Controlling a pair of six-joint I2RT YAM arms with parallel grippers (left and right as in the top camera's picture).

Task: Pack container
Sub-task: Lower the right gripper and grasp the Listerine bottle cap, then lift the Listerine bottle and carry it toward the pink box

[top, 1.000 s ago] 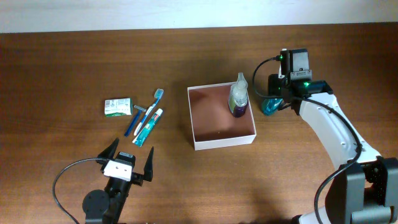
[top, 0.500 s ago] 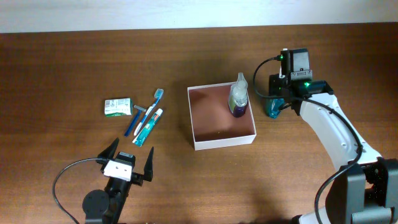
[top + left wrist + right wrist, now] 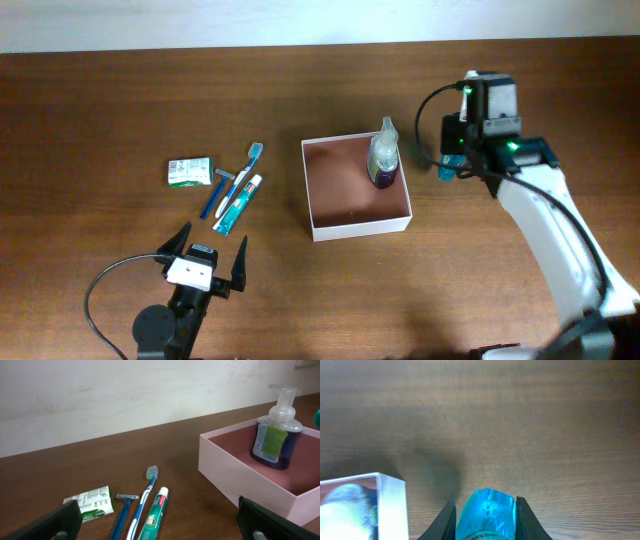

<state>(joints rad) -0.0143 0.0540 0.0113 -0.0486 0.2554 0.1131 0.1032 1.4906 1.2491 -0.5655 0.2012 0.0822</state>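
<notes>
Container: you see the container (image 3: 345,190) in the middle of the surface (image 3: 120,90), open side up, with white walls and a red-brown inside.
In the container: a pump bottle (image 3: 383,155) stands upright in the far right corner.
Right gripper: your right gripper (image 3: 485,502) is just beside the container's right side, near its far corner.
Right jaws: they are closed on a blue bottle (image 3: 487,512), with one finger on each side of it.
Blue bottle: it is outside the container. It is lifted clear of the surface.
Left gripper: your left gripper (image 3: 214,238) is near your side of the surface, well apart from the container.
Left jaws: they are wide open, with nothing between them.
Left of the container: a soap packet (image 3: 90,502), a razor (image 3: 126,497), a toothbrush (image 3: 150,474) and a toothpaste tube (image 3: 156,510) lie flat on the surface.
Order there: the soap is farthest left. The razor, toothbrush and toothpaste lie close side by side.
</notes>
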